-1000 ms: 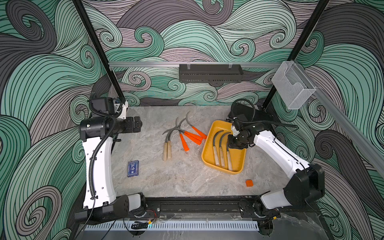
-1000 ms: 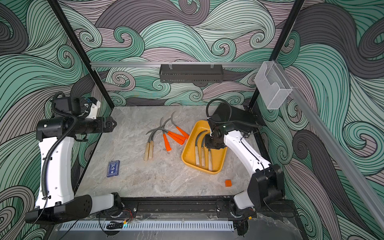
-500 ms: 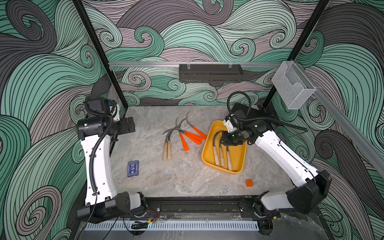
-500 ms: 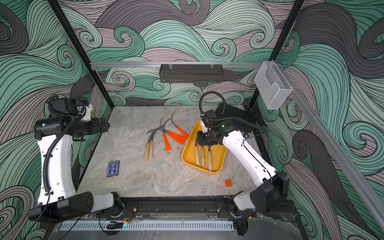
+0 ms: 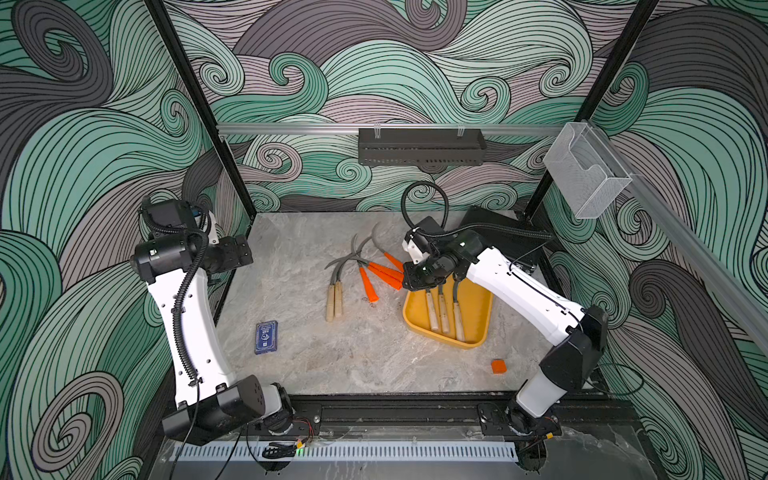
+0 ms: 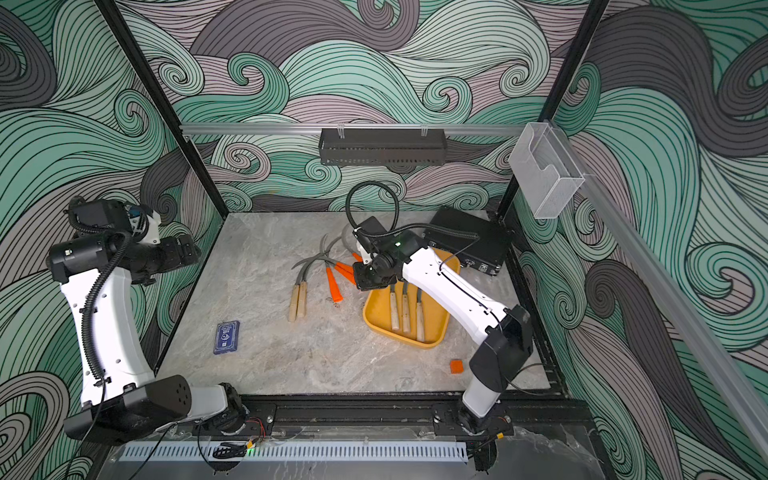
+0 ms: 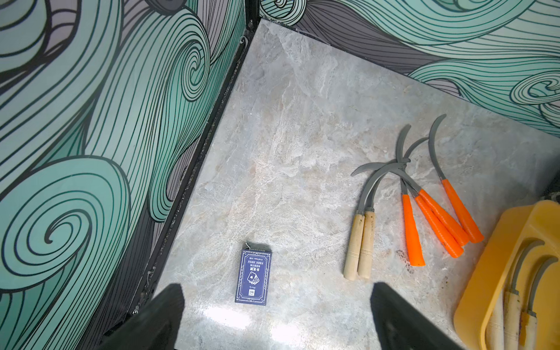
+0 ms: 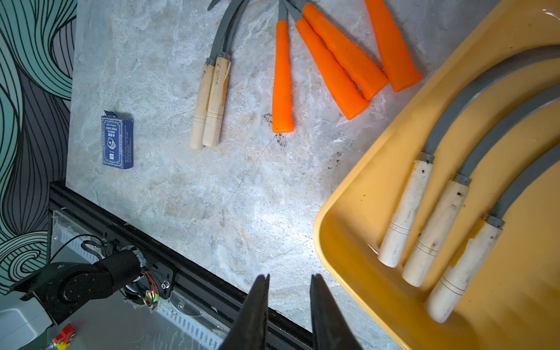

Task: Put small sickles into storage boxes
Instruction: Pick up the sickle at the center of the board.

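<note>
The yellow-orange storage box lies right of centre and holds three small sickles with pale wooden handles. Two more wooden-handled sickles and several orange-handled sickles lie fanned on the marble to its left. My right gripper hovers over the box's far left corner, beside the orange handles, shut with nothing between its fingers. My left gripper hangs open and empty at the table's left edge.
A blue card box lies front left and a small orange cube front right. A black ribbed case stands behind the storage box. A black rack and a clear bin hang on the walls.
My right gripper moved left from above the sickles in the box to its far left corner, its jaws drawing together. My left gripper drew back a little toward the left wall.
</note>
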`<state>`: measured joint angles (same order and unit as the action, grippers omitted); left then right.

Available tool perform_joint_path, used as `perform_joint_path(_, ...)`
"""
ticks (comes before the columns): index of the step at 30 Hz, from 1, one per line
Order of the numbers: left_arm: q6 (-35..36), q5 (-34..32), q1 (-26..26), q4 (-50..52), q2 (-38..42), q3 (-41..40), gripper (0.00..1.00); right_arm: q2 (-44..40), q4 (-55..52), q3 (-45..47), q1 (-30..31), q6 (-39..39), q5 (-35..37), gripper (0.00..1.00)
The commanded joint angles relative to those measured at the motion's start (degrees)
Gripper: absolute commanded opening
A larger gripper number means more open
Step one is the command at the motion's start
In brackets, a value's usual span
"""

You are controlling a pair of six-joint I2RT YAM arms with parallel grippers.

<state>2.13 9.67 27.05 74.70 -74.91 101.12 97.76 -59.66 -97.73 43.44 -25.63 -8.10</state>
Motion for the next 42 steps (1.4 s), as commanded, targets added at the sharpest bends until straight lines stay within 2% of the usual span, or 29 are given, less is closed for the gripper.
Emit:
perform_joint_path(1, 1.8, 3.4, 1.0, 1.5, 1.9, -0.4, 0.96, 3.0, -0.8, -3.4, 2.4, -0.9, -0.5, 0.27)
perform_joint_path(16, 4.3, 5.7, 1.5, 1.4, 4.6, 0.2, 0.96, 15.3, -0.3, -13.3, 10.3, -2.4, -1.1, 0.27)
perform_joint_path(29, 4.9, 7.9, 1.6, 1.9, 5.1, 0.7, 0.97, 21.4, 0.4, -16.5, 13.2, -2.9, -2.2, 0.28)
perform_joint_path(42, 5.4, 9.2, 1.6, 1.7, 6.4, -2.1, 0.97, 27.5, 1.0, -20.7, 13.3, -3.3, -2.7, 0.28)
